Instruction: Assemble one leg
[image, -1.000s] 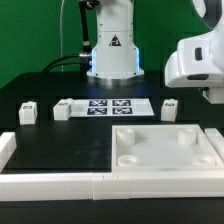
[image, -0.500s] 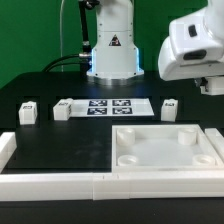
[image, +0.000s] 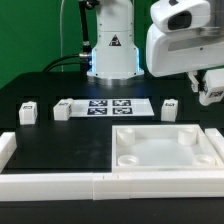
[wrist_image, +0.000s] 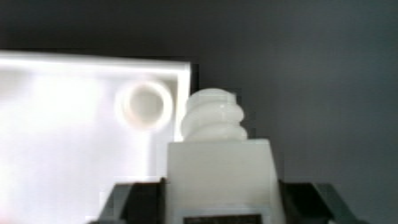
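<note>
You have a black bench (image: 60, 138) against a green backdrop (image: 30, 40). The marker board (image: 108, 106) is white with square black-and-white tags. Just beside it, the loose leg (image: 62, 109) is white with a black-and-white marker. Near the board, the panel (image: 165, 150) is plain white. The held leg (wrist_image: 222, 150), pinched between the dark fingers (wrist_image: 139, 206) of the claw (image: 210, 90), is white too.

Small white leg (wrist_image: 221, 165), ridged screw-like tip, seemingly gripped at its base, airborne.

Black table (image: 60, 145): 1. Leg (image: 62, 110): 4 in all, 3 lying on the table, 1 held above it. Large white panel (image: 165, 150): 1. Marker board (image: 108, 106): 1. Robot arm (image: 112, 45): 1. Gripper (image: 210, 92): 1.
</note>
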